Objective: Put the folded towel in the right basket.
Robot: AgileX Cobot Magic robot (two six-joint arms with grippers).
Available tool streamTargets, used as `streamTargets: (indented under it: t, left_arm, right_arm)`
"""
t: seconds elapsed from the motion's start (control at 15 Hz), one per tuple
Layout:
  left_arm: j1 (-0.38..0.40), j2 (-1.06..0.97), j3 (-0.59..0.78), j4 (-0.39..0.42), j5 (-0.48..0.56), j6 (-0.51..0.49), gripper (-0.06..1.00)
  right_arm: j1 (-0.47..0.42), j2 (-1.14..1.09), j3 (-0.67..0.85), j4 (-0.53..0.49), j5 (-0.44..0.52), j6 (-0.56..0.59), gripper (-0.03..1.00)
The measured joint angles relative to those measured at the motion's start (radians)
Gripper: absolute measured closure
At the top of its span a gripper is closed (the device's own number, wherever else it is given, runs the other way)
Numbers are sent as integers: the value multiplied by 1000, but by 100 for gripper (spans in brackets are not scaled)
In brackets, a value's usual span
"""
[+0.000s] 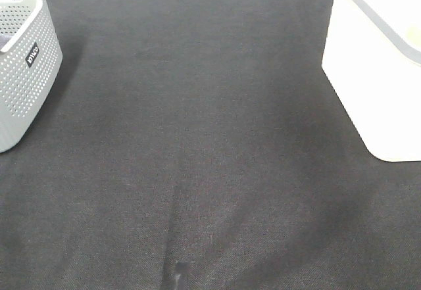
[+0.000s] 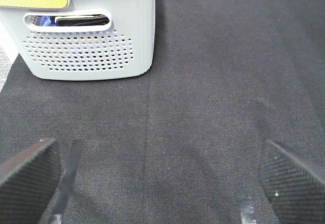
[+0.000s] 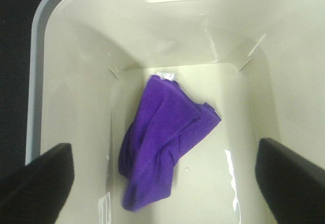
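Note:
In the right wrist view a purple towel (image 3: 165, 142) lies crumpled on the floor of the cream right basket (image 3: 76, 82). My right gripper (image 3: 165, 183) is open above the basket, its dark fingers (image 3: 38, 183) wide apart on either side of the towel and not touching it. The right basket also shows in the exterior high view (image 1: 375, 73) at the right edge. My left gripper (image 2: 162, 178) is open and empty, low over the black cloth, facing the grey perforated left basket (image 2: 86, 41). Neither gripper shows in the exterior high view.
A black cloth (image 1: 197, 139) covers the table. The grey left basket (image 1: 26, 73) stands at the far left edge and holds some dark and blue items seen through its handle slot (image 2: 76, 21).

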Motion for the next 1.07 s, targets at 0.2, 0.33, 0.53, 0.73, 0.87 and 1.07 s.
streamTargets:
  t: [0.2,0.33,0.53,0.73,0.87,1.07]
  left_arm:
    - [0,0,0,0,0,0,-4]
    - [0,0,0,0,0,0,-4]
    - [0,0,0,0,0,0,-4]
    - [0,0,0,0,0,0,-4]
    - [0,0,0,0,0,0,-4]
    - [0,0,0,0,0,0,-4]
  right_arm:
    - [0,-34,35,4,-2,-5,0]
    - [0,-191,232,12,-9,-19,-1]
    - [0,-544,698,60,-31,-39,-1]
    - [0,-992,1122,83,-161,-118,-1]
    - [0,-1269,1356,85,-178,-123,-1]
    - [0,-1622,1604,85,-172,-124,-1]
